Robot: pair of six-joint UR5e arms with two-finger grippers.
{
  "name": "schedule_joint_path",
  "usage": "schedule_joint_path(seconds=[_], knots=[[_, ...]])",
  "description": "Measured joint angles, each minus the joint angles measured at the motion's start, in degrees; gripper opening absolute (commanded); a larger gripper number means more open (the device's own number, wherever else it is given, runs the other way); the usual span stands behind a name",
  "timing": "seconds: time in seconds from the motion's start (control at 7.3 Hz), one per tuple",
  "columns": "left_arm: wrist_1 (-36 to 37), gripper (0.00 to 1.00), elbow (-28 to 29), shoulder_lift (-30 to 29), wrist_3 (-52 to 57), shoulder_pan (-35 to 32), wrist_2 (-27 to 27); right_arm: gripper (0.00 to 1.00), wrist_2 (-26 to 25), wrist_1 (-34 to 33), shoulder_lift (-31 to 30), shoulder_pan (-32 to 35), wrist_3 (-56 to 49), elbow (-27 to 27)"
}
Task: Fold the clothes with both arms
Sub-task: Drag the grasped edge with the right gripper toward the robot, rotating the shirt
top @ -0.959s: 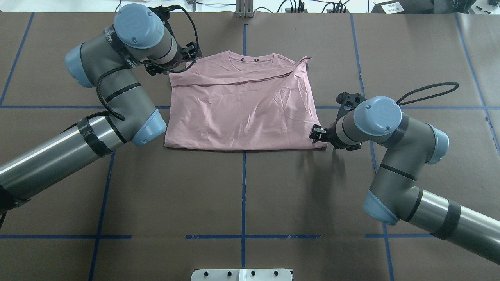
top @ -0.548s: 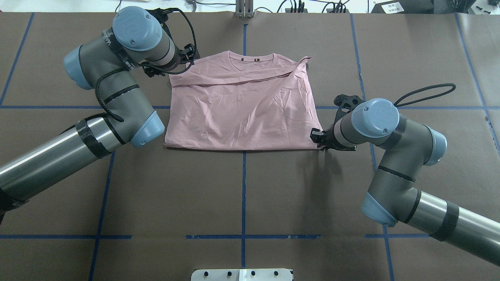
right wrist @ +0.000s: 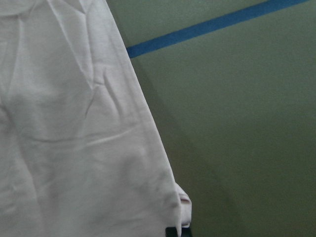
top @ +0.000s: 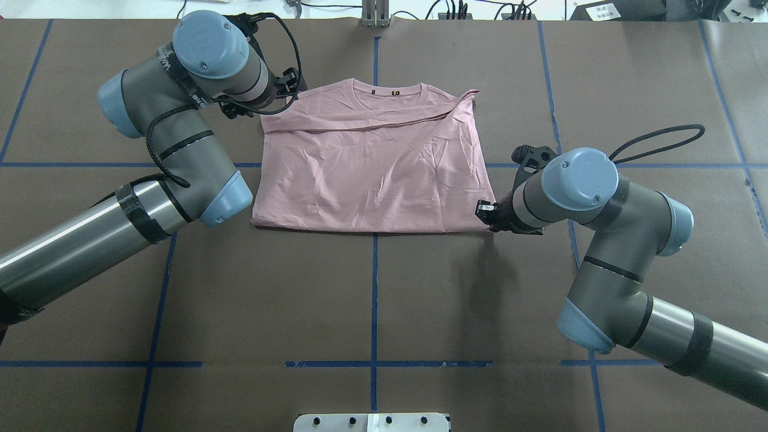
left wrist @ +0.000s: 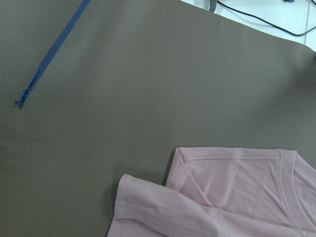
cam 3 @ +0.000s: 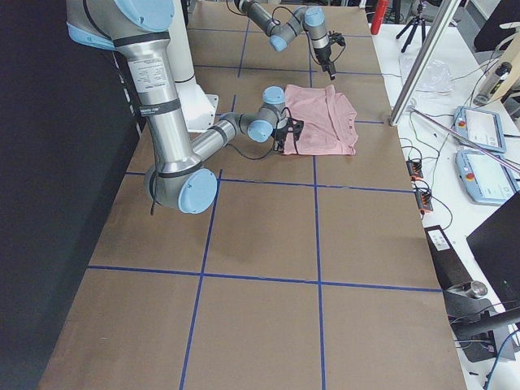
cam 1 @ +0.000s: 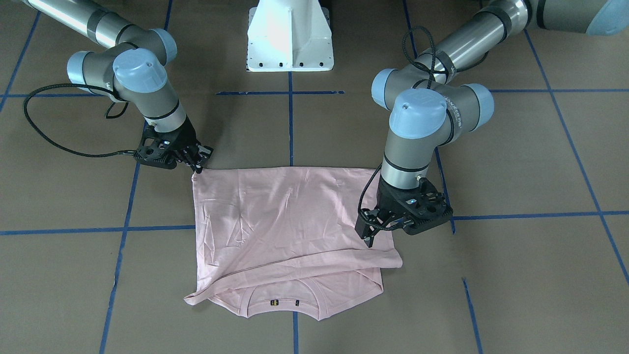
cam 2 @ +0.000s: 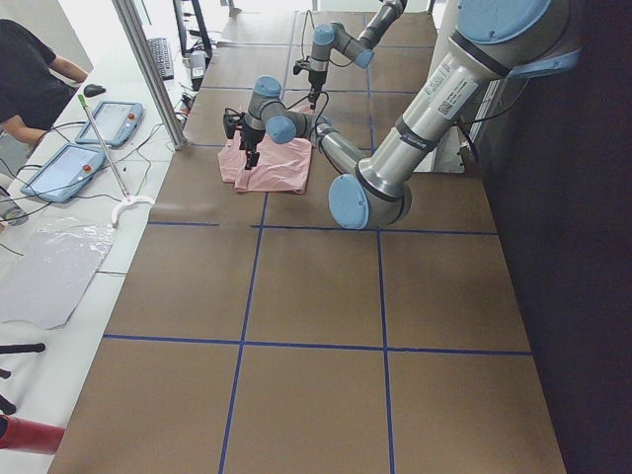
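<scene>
The left arm [top: 174, 150] reaches in from the left and bends toward the far left corner of the T-shirt [top: 372, 168]. The left gripper [cam 1: 369, 238] points down above that corner, where a folded-in band of cloth ends. Its wrist camera sees the cloth from a height and none of its own fingers, but the gripper stands open, though I cannot tell how wide. A black cable [top: 282, 36] loops over this wrist. The pale pink shirt lies flat on the brown table [top: 372, 300], folded into a rough rectangle. Its collar [top: 387, 93] is at the far edge, its straight hem at the near edge toward the robot's base, and both sleeves are tucked in. A fold runs across it just below the collar, and a small point of cloth sticks out at the far right corner. No print shows on the upper face. A blue tape line [top: 374, 288] runs under the middle of it. At the near right corner sits the right gripper [cam 1: 199, 164], low on the table, its fingers drawn close together on the hem's tip. The wrist view there shows the corner curled up at the bottom of the picture. The right arm [top: 600, 204] comes in from the right behind it.
</scene>
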Motion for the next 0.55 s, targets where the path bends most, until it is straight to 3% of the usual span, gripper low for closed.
schedule_joint_path(seconds=[0.27,0.55], knots=[[0.07,1.00,-0.23,-0.06,-0.05,0.00,0.06,0.00,0.27,-3.00,-2.20,-0.85,0.00,3.97],[0.21,1.00,-1.17,0.07,-0.05,0.00,0.05,0.00,1.16,-6.93,-12.14,-5.80,0.33,14.98]])
